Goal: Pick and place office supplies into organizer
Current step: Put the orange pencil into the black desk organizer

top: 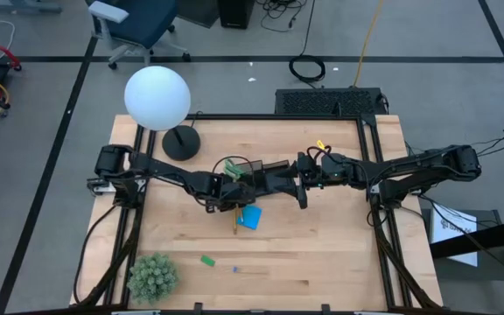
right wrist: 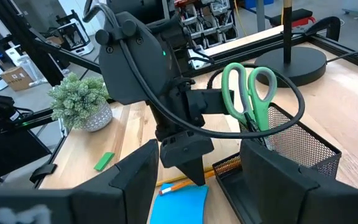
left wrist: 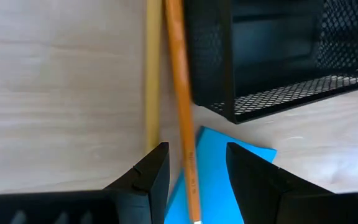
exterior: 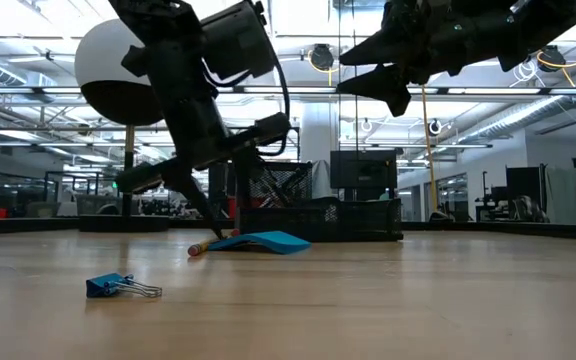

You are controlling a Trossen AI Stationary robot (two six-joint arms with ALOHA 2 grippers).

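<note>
My left gripper (left wrist: 196,152) is open and points steeply down over two pencils beside the black mesh organizer (left wrist: 272,56). Its fingers stand on either side of the orange pencil (left wrist: 180,106) without touching it. That pencil's end lies across the blue note pad (left wrist: 229,168), and the yellow pencil (left wrist: 152,81) lies alongside on the table. Green-handled scissors (right wrist: 248,93) stand blades-down in the organizer (top: 265,169). A green eraser (top: 207,260) and a small blue clip (exterior: 118,287) lie nearer the front edge. My right gripper (top: 297,185) hangs open above the organizer's right end.
The white globe lamp (top: 157,96) stands on its round black base (top: 181,142) at the far left. A fuzzy green plant ball (top: 153,276) sits at the near left corner. Bare wood lies to the right of the note pad (top: 250,217).
</note>
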